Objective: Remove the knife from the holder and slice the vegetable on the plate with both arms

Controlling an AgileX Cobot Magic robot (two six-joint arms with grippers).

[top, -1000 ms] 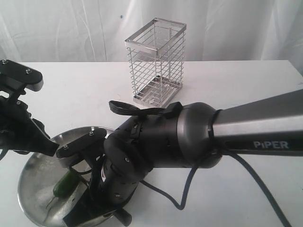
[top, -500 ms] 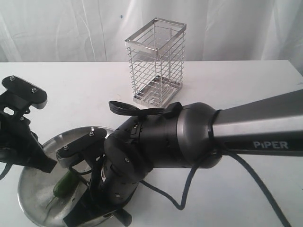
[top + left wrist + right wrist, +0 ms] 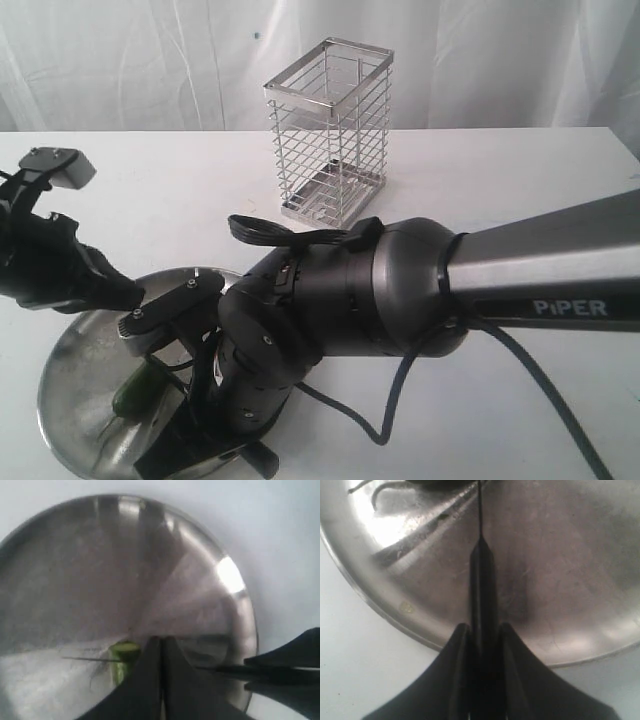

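Change, left arm: the left arm (image 3: 50, 265) has swung round since a second ago; its camera bracket now points up and to the left, and its tip has moved rightward over the dish's left half.
Change, left gripper: the left gripper (image 3: 160, 644), spread apart a second ago, now has its fingers pressed flat together with nothing between them.
Change, elsewhere: the right arm (image 3: 400, 290), plate, pepper and holder sit as they did before.
Right gripper: the right gripper (image 3: 482, 630) is clamped on the knife (image 3: 482, 585) by its black handle; the blade shows edge-on as a thin line running over the plate towards the pepper.
Chili pepper: the chili pepper (image 3: 135, 392) lies in the plate (image 3: 70, 390) left of the right arm's wrist; in the left wrist view it sits just beside the closed fingertips, whether touching I cannot tell.
Plate: at the front left of the table (image 3: 520, 190), its near rim cut by the exterior picture's edge and its right side covered by the right arm.
Holder: the holder (image 3: 330, 130) stands upright near the table's back edge, well apart from the plate; the knife is out of it.
Open room: bare white tabletop between plate and holder, and right of the holder.
Cable: a dark cable (image 3: 395, 405) hangs from the right arm to the table beside the plate.
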